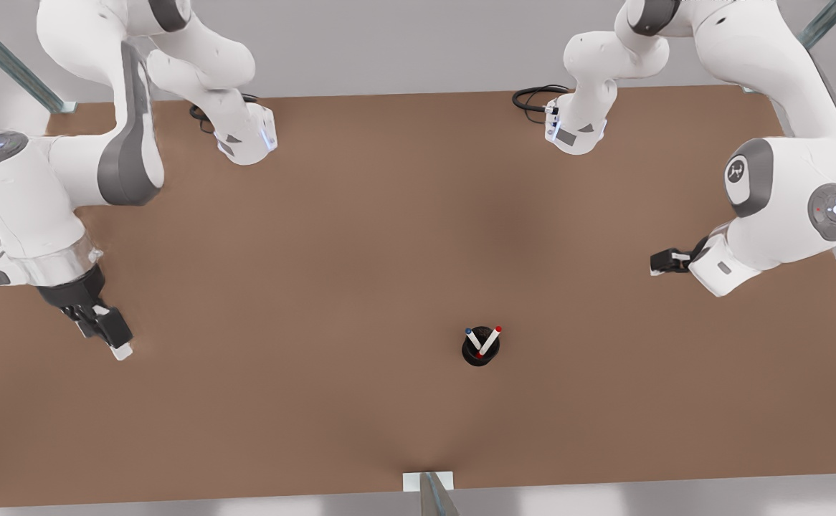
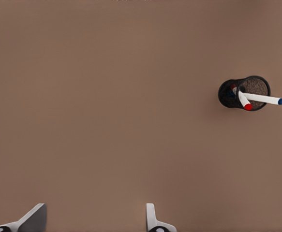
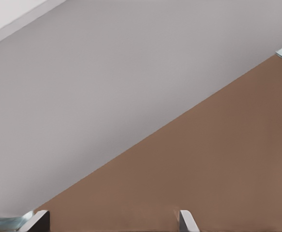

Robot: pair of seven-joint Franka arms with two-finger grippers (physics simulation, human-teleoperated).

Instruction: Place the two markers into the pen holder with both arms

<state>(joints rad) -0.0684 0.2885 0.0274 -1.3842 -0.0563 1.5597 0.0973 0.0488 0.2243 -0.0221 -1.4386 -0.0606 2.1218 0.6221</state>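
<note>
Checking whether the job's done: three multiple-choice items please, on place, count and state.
1. The markers are: A lying loose; B in the pen holder; C in a gripper.
2. Markers in view: A one; B two; C three.
3. The left gripper is: A open; B shut on a marker; C shut, empty.
B: both lean in the pen holder.
B: red-capped marker, blue-capped marker.
A: left gripper open above the table; right gripper open too, facing its edge.
</note>
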